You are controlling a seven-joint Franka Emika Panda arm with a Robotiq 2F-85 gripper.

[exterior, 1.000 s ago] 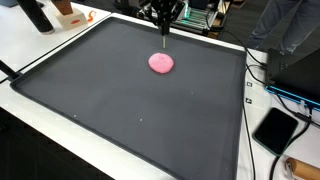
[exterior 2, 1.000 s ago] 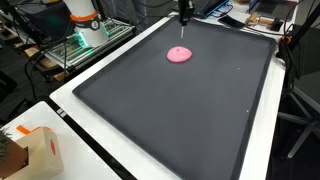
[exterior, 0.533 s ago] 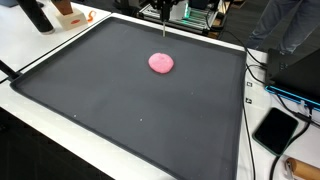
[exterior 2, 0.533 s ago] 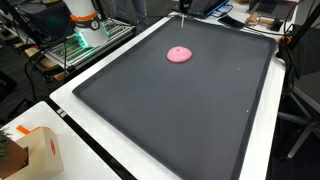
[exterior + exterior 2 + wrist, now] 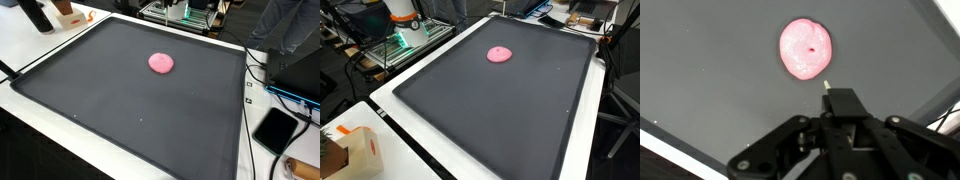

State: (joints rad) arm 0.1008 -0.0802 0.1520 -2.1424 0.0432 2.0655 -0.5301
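A flat pink putty disc (image 5: 161, 63) (image 5: 499, 55) lies on the far part of a large black mat (image 5: 120, 115) (image 5: 500, 115). In the wrist view the disc (image 5: 805, 48) shows a small dent near its middle. My gripper (image 5: 838, 100) fills the bottom of that view, above the mat and just off the disc's edge. Its jaws are pressed together on a thin pale stick whose tip (image 5: 826, 83) pokes out toward the disc without touching it. In both exterior views the gripper is out of frame.
The mat lies on a white table (image 5: 60, 40). A black phone (image 5: 276, 129) and cables (image 5: 262, 80) sit past one mat edge. A cardboard box (image 5: 355, 150) stands at a table corner. A rack with equipment (image 5: 405, 30) borders another side.
The gripper with its stick has lifted straight up from the pink disc and all but left both exterior views. The disc has stayed put.
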